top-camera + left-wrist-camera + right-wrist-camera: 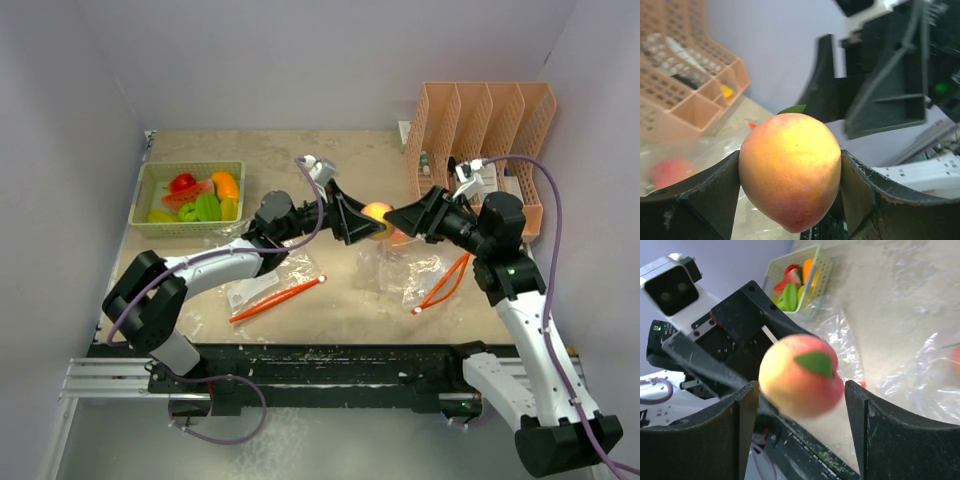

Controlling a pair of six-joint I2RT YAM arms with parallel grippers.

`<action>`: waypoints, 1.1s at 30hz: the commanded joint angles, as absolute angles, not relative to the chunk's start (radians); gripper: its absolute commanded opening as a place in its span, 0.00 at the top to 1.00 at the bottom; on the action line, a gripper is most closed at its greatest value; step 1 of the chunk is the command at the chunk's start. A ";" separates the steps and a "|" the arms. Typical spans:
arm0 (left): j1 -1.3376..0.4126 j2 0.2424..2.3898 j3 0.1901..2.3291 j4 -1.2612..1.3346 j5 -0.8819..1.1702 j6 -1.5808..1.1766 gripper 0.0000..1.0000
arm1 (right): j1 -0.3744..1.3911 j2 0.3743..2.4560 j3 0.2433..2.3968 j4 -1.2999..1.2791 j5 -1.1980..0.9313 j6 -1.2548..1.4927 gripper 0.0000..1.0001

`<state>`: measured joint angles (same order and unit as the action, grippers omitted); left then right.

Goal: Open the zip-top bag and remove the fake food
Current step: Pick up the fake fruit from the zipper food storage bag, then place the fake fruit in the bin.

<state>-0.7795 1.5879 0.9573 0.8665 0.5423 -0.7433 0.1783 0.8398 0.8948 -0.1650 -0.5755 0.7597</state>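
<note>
From above, the toy peach (377, 213) is in the air over the middle of the table, between the left gripper (365, 222) and the right gripper (393, 222). It is above a clear zip-top bag (400, 268). The green basket (141, 190) with other toy fruits stands far to the left.

In the left wrist view, both left fingers press the peach, so this gripper grasps it. A reddish piece (670, 172) lies in the bag.

In the right wrist view the peach is blurred between the right fingers, and I cannot tell if they pinch it. I think one grip must be firm before the other lets go. The grippers should then part straight, because their fingers stand close together.
</note>
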 commanded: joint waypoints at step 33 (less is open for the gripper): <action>0.358 1.611 1.035 0.050 0.130 -0.864 0.36 | 0.172 0.799 0.876 -0.315 -0.383 0.603 0.27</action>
<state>0.2977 1.6085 1.0096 0.0490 0.1478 -0.8268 0.1738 0.8104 0.8757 -0.3321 -0.4011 0.6212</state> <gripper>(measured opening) 0.724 0.727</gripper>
